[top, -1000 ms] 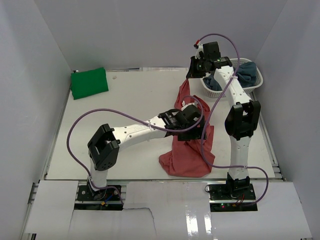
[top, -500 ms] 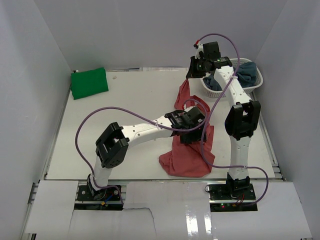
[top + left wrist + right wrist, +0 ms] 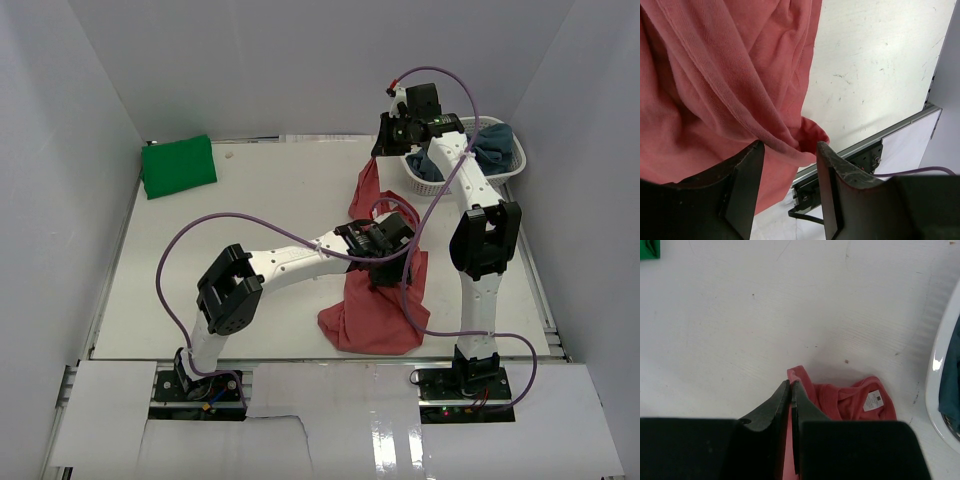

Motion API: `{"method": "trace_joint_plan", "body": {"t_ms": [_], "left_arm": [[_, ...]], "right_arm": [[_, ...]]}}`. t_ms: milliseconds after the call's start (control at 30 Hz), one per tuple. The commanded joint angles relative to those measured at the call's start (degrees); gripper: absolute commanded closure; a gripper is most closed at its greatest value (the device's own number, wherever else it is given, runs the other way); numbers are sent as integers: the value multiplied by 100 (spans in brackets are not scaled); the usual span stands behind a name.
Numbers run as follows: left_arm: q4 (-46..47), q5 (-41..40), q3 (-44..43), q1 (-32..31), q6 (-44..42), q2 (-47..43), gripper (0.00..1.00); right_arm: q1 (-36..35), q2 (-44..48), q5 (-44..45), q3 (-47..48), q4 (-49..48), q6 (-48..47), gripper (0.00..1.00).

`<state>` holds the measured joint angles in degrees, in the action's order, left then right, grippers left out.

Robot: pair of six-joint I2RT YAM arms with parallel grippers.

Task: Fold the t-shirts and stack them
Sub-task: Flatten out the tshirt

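Observation:
A salmon-red t-shirt (image 3: 375, 310) hangs from my right gripper (image 3: 378, 150), which is shut on its upper edge, and trails down onto the table (image 3: 260, 200). In the right wrist view the right gripper (image 3: 790, 382) pinches the cloth, and the shirt's collar with a white label (image 3: 873, 401) lies below. My left gripper (image 3: 400, 245) is at the shirt's middle. Its fingers (image 3: 747, 180) stand apart with a fold of the red shirt (image 3: 790, 145) between them, and I see no pinch on it. A folded bright green t-shirt (image 3: 178, 165) lies at the far left corner.
A white lattice basket (image 3: 430, 185) at the far right holds grey-blue t-shirts (image 3: 495, 145); its rim (image 3: 940, 390) shows beside the right gripper. Purple cables loop over both arms. Grey walls close in the table on three sides.
My left arm has reached farther right into the hanging red shirt, and its jaws have narrowed around a fold. The right arm has not moved.

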<state>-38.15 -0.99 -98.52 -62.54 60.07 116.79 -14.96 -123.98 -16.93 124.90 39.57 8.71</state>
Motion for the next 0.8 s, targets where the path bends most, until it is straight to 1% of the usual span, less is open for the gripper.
{"method": "trace_joint_plan", "body": {"t_ms": [0,200,233,267,433,533,700,733,767], "left_arm": [[-17,29,-159,-39,101,-69,45],[1,91,-132,-39,110,-7,44],[9,91,-132,-39,110,19,48],[18,91,-124,-39,101,36,50],[36,372,-132,-30,92,203,50],[53,363,-124,-30,84,221,58],[53,398,-62,5,101,239,58],[62,390,-36,5,110,230,60],[62,389,-18,5,110,221,66]], "right_arm": [[37,138,-109,34,-187,-62,92],[37,146,-135,43,-195,-62,92],[37,155,-135,26,-195,-62,92],[37,164,-135,25,-204,-71,92],[46,182,-162,8,-195,-80,92],[37,190,-170,-10,-204,-80,92],[37,208,-188,-27,-213,-89,92],[37,217,-197,-27,-230,-89,92],[37,217,-197,-27,-222,-89,92]]}}
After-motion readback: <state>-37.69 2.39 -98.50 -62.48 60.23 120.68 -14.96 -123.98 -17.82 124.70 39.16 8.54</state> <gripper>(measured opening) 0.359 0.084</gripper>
